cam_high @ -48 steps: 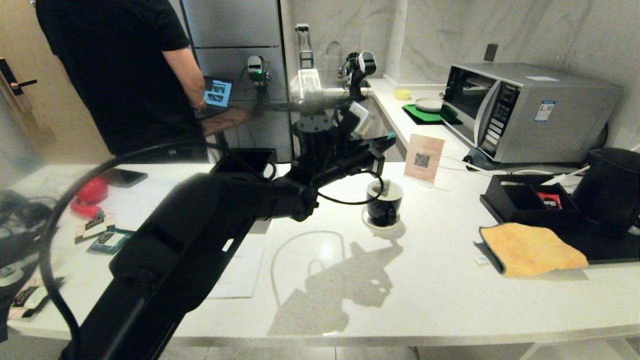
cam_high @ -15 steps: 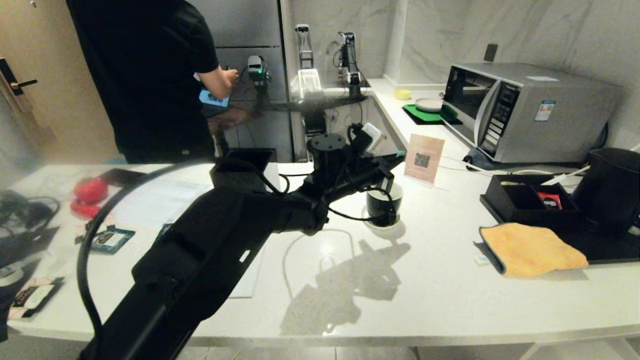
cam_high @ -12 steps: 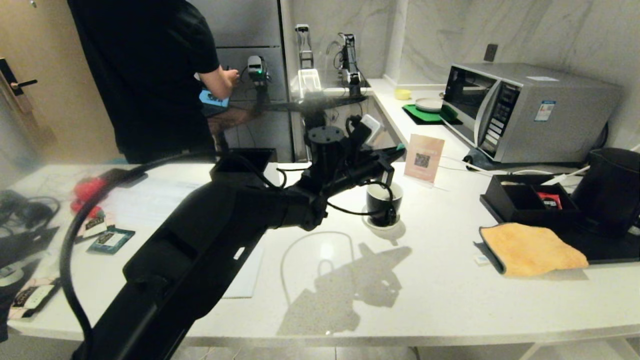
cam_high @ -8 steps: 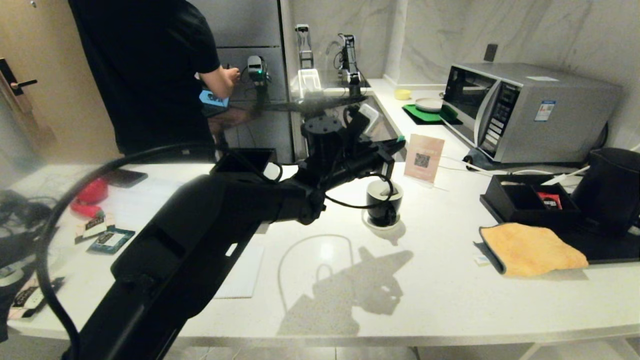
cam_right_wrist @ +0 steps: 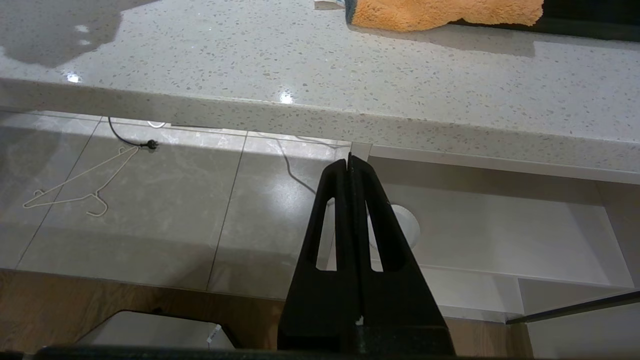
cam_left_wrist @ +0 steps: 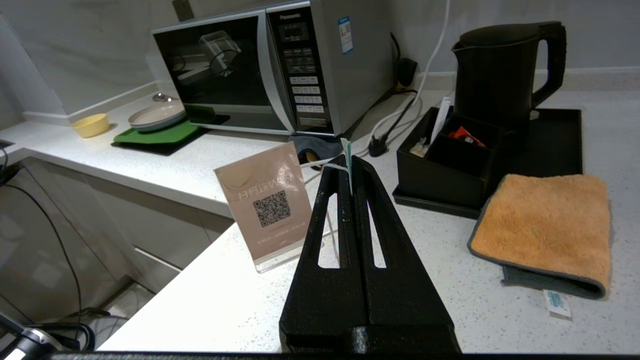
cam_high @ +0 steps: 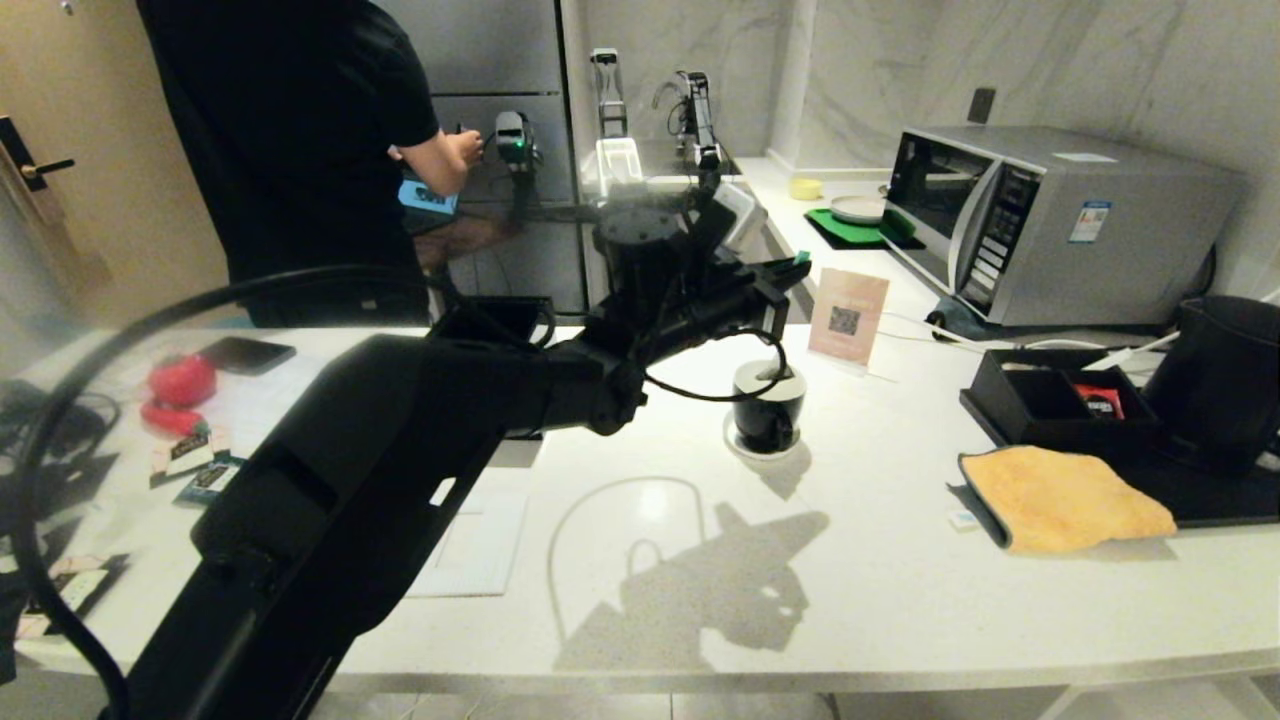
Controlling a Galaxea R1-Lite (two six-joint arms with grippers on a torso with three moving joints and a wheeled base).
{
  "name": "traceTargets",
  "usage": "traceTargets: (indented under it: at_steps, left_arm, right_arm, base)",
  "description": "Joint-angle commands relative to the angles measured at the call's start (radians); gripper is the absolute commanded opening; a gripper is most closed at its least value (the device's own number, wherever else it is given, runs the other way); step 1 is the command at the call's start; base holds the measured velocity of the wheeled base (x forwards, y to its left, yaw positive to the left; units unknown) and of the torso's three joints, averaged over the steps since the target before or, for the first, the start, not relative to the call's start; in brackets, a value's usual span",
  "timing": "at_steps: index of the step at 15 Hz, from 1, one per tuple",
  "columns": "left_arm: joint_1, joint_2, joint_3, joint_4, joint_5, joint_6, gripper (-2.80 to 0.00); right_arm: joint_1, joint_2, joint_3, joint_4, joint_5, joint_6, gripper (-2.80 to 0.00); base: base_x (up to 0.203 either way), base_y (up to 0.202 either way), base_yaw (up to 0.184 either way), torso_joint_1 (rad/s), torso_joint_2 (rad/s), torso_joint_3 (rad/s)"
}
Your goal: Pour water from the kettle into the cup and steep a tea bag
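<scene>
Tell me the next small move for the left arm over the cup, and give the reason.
Probably lower the left pincer a little. Its jaws are shut on the tea bag tag, and the string runs down into the cup on its saucer. How deep the bag sits cannot be seen, so dipping seems the safest next step. The right pincer hangs just past the counter edge.

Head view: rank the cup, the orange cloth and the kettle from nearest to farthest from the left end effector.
1. The cup, on its saucer just below the left end effector, mid-counter.
2. The orange cloth, farther to the right, near the counter's front edge.
3. The kettle, at the far right edge, behind the cloth.
</scene>
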Motion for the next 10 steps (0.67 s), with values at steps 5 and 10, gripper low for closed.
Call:
traceTargets:
  at_steps: [5,10]
  left_arm:
    - [-0.006,0.014,0.002,-0.003,0.022,0.004,-2.80]
    - [-0.011,0.057,0.002,-0.005,0.022,0.008,-2.80]
  right_arm:
    - [0.000,0.001,0.000,0.000,0.000,-0.001,-2.80]
    - [0.000,0.001,0.000,0.000,0.001,-0.001,-2.80]
  base:
    - [0.000,0.000,0.000,0.000,0.00,0.000]
    - [0.000,0.000,0.000,0.000,0.00,0.000]
